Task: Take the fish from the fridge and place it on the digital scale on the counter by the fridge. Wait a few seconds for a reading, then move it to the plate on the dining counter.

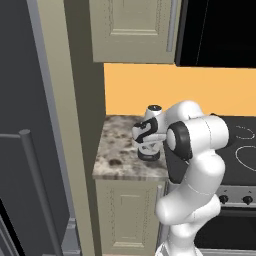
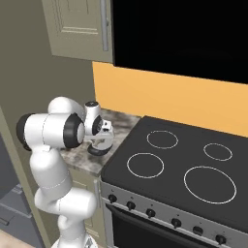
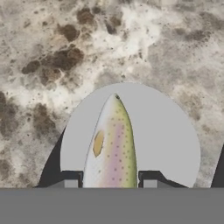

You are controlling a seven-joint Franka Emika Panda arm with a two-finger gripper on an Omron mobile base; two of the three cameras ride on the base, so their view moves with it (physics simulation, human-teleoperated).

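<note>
While the hand (image 3: 111,181) grips the fish (image 3: 112,144) between its two dark fingertips (image 3: 70,178) right over the digital scale (image 3: 175,140), that scale's pale round top lies under the fish, and the speckled granite worktop (image 3: 52,65) spreads beyond it.

Flat, even rendered light with no glare; the digital scale (image 3: 131,131) casts no shadow, and textures look perhaps slightly soft.
</note>
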